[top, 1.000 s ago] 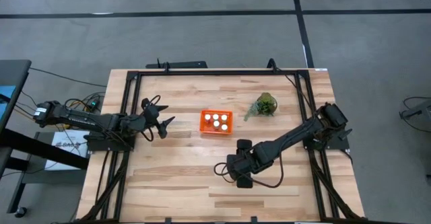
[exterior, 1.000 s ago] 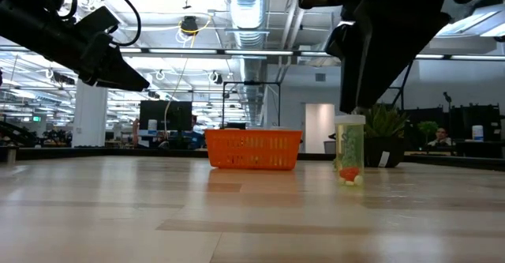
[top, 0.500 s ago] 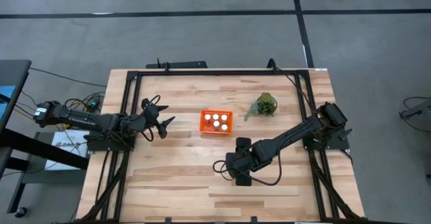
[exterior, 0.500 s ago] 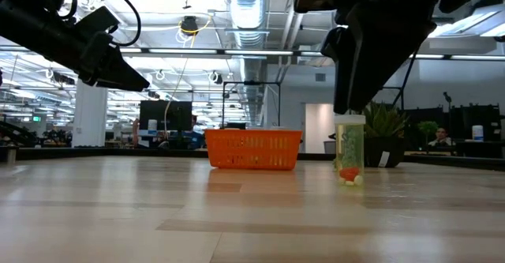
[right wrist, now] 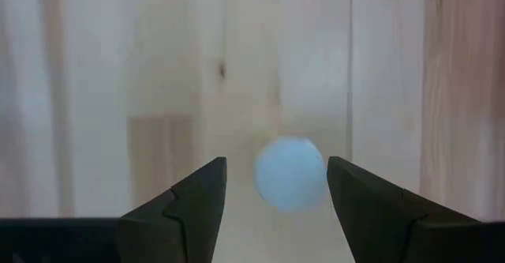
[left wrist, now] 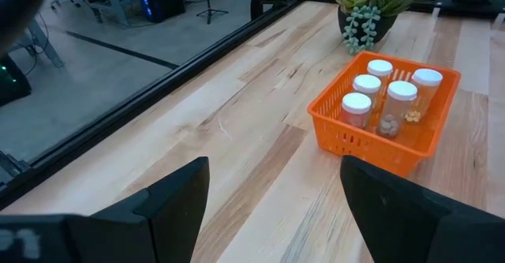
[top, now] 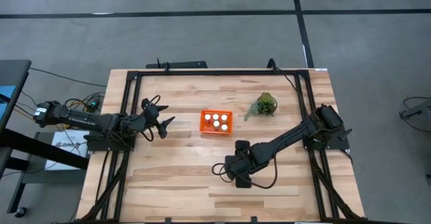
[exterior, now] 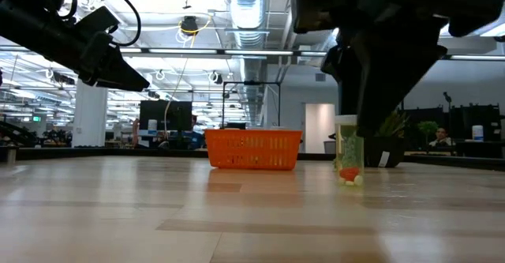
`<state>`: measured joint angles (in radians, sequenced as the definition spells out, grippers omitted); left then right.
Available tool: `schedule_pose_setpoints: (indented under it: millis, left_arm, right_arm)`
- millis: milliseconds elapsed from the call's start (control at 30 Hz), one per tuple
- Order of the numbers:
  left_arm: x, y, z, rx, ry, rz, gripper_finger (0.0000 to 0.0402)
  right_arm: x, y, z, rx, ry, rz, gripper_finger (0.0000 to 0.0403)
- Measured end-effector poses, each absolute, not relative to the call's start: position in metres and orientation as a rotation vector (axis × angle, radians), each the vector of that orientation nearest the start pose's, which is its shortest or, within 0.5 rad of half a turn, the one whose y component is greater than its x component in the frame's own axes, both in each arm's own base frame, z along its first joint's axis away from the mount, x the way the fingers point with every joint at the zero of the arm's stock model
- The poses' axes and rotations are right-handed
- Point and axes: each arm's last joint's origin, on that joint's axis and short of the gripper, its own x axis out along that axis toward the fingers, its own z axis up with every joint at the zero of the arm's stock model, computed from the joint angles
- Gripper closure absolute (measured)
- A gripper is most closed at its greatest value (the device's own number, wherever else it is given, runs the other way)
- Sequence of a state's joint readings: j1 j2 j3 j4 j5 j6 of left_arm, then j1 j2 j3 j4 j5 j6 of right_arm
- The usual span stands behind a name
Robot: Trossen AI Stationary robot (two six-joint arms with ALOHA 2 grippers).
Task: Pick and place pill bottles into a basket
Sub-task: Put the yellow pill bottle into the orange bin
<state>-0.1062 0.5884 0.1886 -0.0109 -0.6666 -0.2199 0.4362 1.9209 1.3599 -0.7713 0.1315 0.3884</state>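
One pill bottle (exterior: 349, 149) stands upright on its base on the table, clear with a white cap (right wrist: 290, 174) and pills at its bottom. My right gripper (top: 237, 175) is open just above it, pointing down, a finger on either side of the cap, with no touch showing. The arm hides the bottle in the high view. The orange basket (top: 216, 122) sits at the table's middle with several white-capped bottles (left wrist: 379, 89) standing in it. My left gripper (top: 160, 124) is open and empty, left of the basket, above the table.
A small potted plant (top: 265, 105) stands to the far right of the basket. Black frame rails (top: 128, 116) run along the table's left, right and far edges. Bare wood lies near the table's front edge.
My right gripper has come down toward the standing pill bottle, so that its fingers now reach beside the bottle's cap. The bottle has stayed in place.
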Motion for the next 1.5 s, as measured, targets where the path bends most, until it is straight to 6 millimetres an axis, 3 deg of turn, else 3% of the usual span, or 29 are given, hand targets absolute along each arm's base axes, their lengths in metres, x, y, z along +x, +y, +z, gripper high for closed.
schedule_pose_setpoints:
  millis: [200, 500, 633, 800, 900, 1133, 1333, 1500]
  left_arm:
    - [0.134, 0.004, 0.174, -0.054, 0.323, 0.592, 0.0125]
    - [0.134, 0.004, 0.174, -0.054, 0.321, 0.592, 0.0125]
    - [0.134, 0.004, 0.174, -0.054, 0.322, 0.592, 0.0125]
    - [0.134, 0.004, 0.174, -0.053, 0.322, 0.593, 0.0125]
    - [0.134, 0.004, 0.174, -0.053, 0.321, 0.593, 0.0125]
    - [0.134, 0.004, 0.174, -0.054, 0.321, 0.593, 0.0125]
    - [0.134, 0.004, 0.174, -0.054, 0.321, 0.593, 0.0125]
    - [0.134, 0.004, 0.174, -0.054, 0.321, 0.593, 0.0125]
  right_arm:
    - [0.341, 0.152, 0.179, -0.038, 1.29, 0.004, 0.0205]
    - [0.342, 0.151, 0.179, -0.055, 1.293, 0.015, 0.0292]
    - [0.344, 0.146, 0.18, -0.063, 1.294, 0.016, 0.0293]
    - [0.356, 0.136, 0.199, -0.108, 1.264, 0.014, 0.028]
    - [0.368, 0.126, 0.221, -0.152, 1.217, 0.023, 0.0288]
    - [0.396, 0.083, 0.263, -0.23, 1.09, 0.036, 0.0288]
    - [0.407, 0.025, 0.267, -0.241, 1.078, -0.04, 0.0284]
    - [0.412, -0.007, 0.27, -0.225, 1.028, -0.061, 0.0288]
